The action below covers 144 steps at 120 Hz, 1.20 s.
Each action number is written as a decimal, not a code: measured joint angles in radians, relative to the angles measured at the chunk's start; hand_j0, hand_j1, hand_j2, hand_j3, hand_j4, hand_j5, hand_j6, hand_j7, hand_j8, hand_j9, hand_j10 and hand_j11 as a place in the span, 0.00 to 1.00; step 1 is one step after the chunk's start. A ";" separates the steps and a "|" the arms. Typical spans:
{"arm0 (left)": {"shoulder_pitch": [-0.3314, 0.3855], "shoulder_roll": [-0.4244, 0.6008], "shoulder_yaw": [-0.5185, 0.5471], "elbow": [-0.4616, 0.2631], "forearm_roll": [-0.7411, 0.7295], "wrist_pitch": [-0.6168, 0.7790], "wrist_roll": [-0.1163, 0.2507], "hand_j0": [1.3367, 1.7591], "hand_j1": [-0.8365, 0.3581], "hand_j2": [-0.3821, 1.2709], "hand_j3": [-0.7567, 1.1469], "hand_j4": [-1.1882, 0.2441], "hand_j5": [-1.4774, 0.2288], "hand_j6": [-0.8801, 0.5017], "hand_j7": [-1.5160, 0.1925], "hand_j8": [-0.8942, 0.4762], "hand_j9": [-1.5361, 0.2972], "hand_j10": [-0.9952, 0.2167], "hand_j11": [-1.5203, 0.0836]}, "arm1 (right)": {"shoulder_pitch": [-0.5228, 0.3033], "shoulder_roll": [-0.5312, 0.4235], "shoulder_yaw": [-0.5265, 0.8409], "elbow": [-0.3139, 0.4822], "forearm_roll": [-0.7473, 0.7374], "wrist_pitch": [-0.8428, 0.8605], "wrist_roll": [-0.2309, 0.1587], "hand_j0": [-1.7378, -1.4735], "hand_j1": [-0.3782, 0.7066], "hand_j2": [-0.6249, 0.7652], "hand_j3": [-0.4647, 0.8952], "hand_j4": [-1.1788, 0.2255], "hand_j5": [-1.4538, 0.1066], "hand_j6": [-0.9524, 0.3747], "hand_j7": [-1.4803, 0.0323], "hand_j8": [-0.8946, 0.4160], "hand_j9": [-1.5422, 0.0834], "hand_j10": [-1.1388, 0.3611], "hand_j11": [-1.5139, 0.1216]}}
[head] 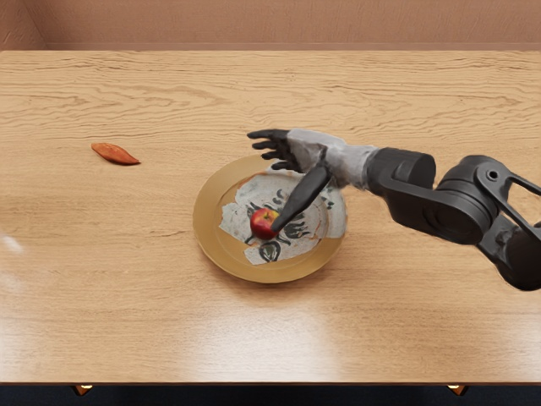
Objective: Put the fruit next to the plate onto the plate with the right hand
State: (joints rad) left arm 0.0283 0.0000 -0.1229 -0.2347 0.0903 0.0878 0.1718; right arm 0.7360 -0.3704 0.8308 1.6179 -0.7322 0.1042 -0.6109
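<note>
Apple [263, 222] sits on the plate [205, 222]; right robot hand [303, 157] hovers over it, fingers spread, holding nothing: a release, I'd say.

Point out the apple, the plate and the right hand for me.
apple [263, 223], head view, middle of its red skin.
plate [205, 227], head view, left side of its golden rim.
right hand [297, 154], head view, back of the palm.

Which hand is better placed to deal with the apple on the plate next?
Right. The right hand hangs over the plate, fingers spread, one digit beside the apple. The left arm is out of view.
</note>
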 joint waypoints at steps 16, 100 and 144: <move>-0.017 0.000 -0.001 0.000 0.000 -0.001 0.000 0.76 0.98 0.23 0.40 0.82 0.86 0.63 0.88 0.65 0.83 0.81 0.94 | -0.115 -0.007 0.212 -0.011 0.124 0.332 0.000 0.30 0.08 0.46 0.34 0.80 0.88 0.68 0.93 0.65 0.90 0.73 0.88; -0.068 0.000 -0.002 0.000 0.000 0.000 0.000 0.76 0.98 0.23 0.40 0.82 0.86 0.63 0.88 0.65 0.83 0.81 0.94 | -0.683 -0.023 0.875 -0.218 0.715 0.507 0.000 0.30 0.05 0.45 0.34 0.83 0.91 0.70 0.96 0.67 0.93 0.75 0.91; -0.068 0.000 0.000 0.000 0.000 0.000 0.000 0.76 0.98 0.23 0.40 0.82 0.86 0.63 0.88 0.65 0.83 0.81 0.94 | -0.734 -0.026 0.973 -0.240 0.737 0.507 0.000 0.30 0.05 0.45 0.34 0.83 0.92 0.70 0.96 0.67 0.93 0.75 0.91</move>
State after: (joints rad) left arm -0.0399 0.0000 -0.1230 -0.2347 0.0906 0.0874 0.1718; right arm 0.0020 -0.3963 1.8035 1.3783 0.0050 0.6109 -0.6109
